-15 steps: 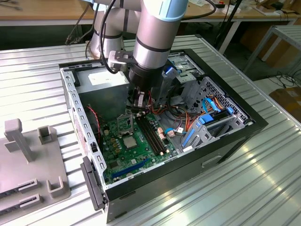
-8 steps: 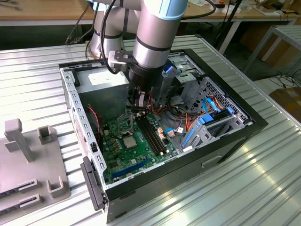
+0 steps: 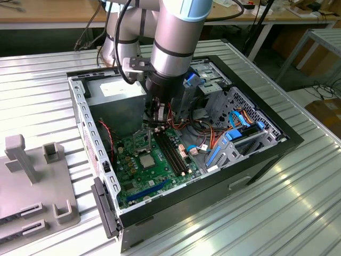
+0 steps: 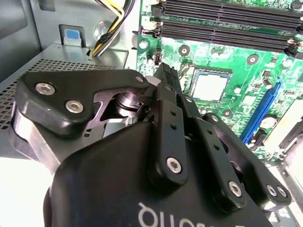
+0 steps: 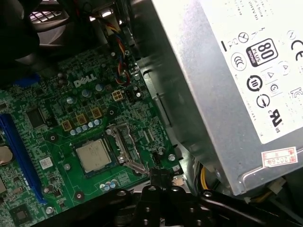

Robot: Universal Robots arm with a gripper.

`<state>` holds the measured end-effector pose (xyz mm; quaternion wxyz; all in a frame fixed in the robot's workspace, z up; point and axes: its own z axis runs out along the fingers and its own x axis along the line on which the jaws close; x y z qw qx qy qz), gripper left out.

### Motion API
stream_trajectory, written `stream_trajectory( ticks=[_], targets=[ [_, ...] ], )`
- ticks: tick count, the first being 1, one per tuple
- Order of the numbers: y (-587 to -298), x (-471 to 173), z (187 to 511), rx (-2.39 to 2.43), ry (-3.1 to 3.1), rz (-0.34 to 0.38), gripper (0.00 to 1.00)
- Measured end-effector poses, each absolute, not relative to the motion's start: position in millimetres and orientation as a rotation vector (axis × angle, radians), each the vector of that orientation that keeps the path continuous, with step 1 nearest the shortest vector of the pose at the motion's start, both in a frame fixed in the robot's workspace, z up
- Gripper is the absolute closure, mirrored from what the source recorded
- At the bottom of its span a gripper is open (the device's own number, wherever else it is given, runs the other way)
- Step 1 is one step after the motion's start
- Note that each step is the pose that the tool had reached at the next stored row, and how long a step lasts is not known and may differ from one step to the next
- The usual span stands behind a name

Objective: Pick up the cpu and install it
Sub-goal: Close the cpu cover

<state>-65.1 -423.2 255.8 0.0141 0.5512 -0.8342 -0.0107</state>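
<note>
Cpu sits flat in socket on green motherboard, inside open case. Your first wrist view shows power supply; second shows memory slots. Claw pressed together, empty, above board beside socket.

Ribbed metal table, silver, slats running lengthwise. Open black computer case lies on its side near the table's middle, interior facing up. Toward the exterior view's left, a grey fixture plate with upright blocks rests flat on the table, just beside the case.
</note>
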Motion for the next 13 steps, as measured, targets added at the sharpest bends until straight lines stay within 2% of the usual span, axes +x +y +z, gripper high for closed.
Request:
stream_trajectory(
  ticks=[13],
  targets=[
    [-424.5, -66.3, 257.0, 1.742, -2.58, -0.032, 0.89]
  ],
)
